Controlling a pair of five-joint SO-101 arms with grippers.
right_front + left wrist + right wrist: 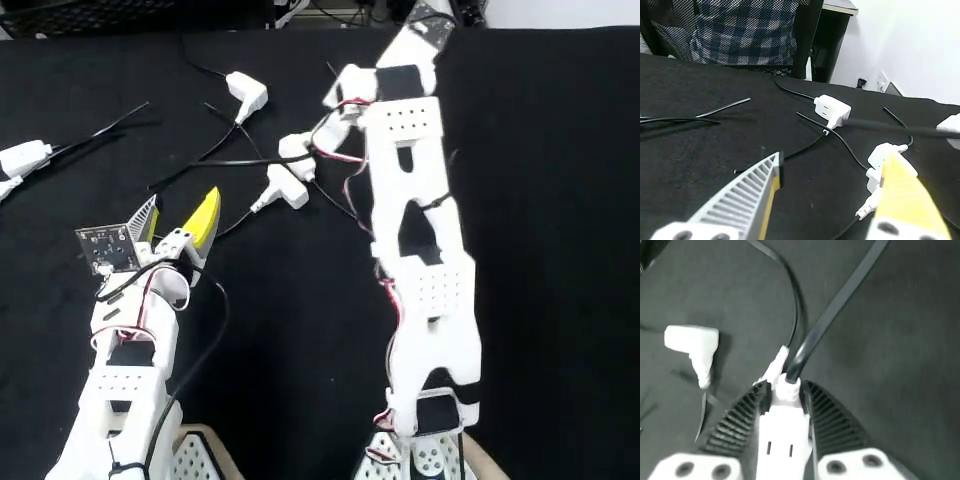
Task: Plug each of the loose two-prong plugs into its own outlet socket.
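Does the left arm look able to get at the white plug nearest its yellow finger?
Probably yes. The left gripper is open and the white plug lies just ahead on the table, with nothing between them but a thin black cable.

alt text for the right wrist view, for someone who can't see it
The right claw is clamped on a white outlet socket whose two slots face the camera, with a thick black cable leading away from its far end. A white angled plug lies joined to a socket off to one side on the black table.
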